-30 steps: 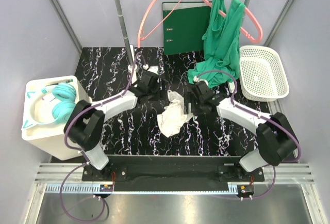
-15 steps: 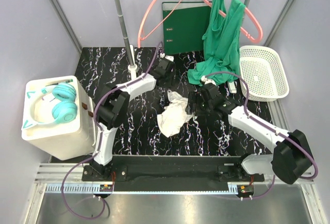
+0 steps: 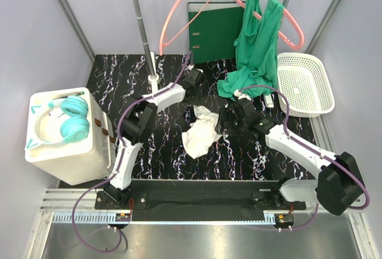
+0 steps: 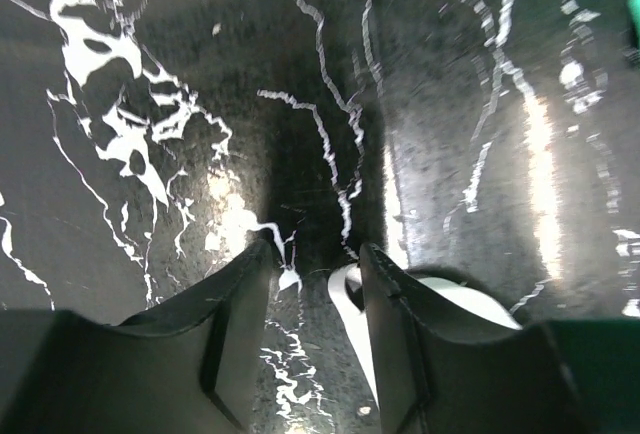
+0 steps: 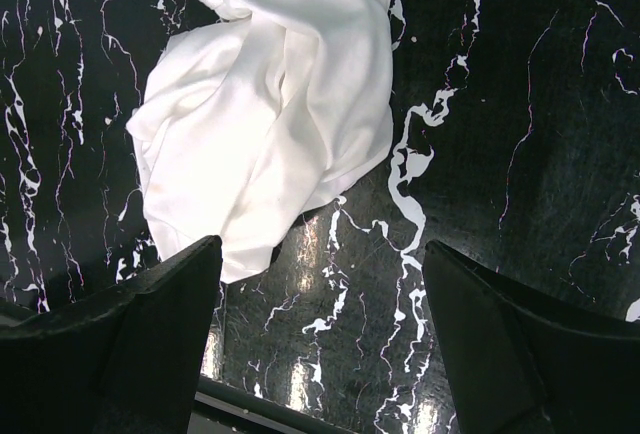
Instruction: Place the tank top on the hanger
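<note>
Since a second ago, your left arm has moved down close to the counter. The left claw [image 3: 194, 80] now sits low below the hanger [image 3: 162, 39]. Its fingers stand narrowly parted and grip nothing. The right arm has lifted a little. The right claw [image 3: 228, 117] is spread wide just beside the tank top [image 3: 200, 130], which lies crumpled at mid-counter and has not moved.

Judge the task as barely begun: neither garment nor hanger is held. The hanger hangs on the rail, well apart from the tank top.

The green binder [image 3: 215, 32] carries small labels; no writing is legible.
</note>
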Motion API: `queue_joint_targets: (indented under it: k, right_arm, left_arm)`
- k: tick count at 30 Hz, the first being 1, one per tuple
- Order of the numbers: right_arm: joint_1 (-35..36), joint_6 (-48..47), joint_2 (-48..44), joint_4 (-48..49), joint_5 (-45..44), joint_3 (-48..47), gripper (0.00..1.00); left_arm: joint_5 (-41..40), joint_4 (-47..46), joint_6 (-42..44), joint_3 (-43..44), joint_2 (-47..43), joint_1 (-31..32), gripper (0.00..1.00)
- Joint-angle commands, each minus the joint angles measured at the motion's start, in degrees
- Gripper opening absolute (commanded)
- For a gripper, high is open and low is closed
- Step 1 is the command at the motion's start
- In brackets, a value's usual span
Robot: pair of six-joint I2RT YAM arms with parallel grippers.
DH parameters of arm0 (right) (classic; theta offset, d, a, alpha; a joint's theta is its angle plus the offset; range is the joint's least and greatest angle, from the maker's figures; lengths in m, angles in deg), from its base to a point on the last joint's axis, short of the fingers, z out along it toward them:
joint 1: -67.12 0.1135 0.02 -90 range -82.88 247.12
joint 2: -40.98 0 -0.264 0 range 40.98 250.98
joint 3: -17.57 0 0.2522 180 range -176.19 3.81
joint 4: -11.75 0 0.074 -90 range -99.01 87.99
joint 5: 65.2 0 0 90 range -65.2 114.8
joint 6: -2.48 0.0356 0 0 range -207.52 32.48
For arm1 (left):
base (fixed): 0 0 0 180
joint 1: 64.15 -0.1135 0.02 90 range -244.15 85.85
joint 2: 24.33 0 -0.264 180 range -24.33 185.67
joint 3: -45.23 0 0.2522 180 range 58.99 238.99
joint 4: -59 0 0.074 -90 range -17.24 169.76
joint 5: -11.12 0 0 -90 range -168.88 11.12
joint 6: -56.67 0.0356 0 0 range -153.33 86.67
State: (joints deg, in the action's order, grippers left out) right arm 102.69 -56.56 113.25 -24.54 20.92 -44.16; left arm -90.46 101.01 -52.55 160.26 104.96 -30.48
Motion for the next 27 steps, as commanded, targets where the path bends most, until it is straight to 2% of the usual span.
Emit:
queue_joint_targets:
  k: [1, 8, 13, 23, 25, 27]
  right_arm:
    - [0.02, 0.77, -0.99, 0.9, 0.01, 0.06, 0.88]
    - [0.02, 1.12, -0.9, 0.99, 0.1, -0.02, 0.88]
    - [0.02, 1.03, -0.91, 0.9, -0.34, 0.68, 0.89]
    - [0.02, 0.94, 0.94, 0.99, 0.1, 0.33, 0.89]
    - [0.02, 0.86, 1.03, 0.99, 0.01, 0.24, 0.89]
    - [0.02, 0.86, 0.86, 0.99, 0.01, 0.5, 0.89]
  left_arm:
    - [0.5, 1.02, 0.06, 2.26, 0.52, -0.89, 0.44]
    - [2.78, 1.54, -0.29, 2.27, 1.22, -0.89, 0.37]
    - [1.64, 0.84, -1.61, -0.37, -1.32, -0.89, 0.39]
    - [8.48, -3.82, -4.5, -6.09, -4.32, -0.89, 0.39]
    - [9.98, -3.9, -4.94, -6.26, -3.96, -0.89, 0.36]
    - [11.22, -4.52, -5.56, -6.53, -3.53, -0.89, 0.29]
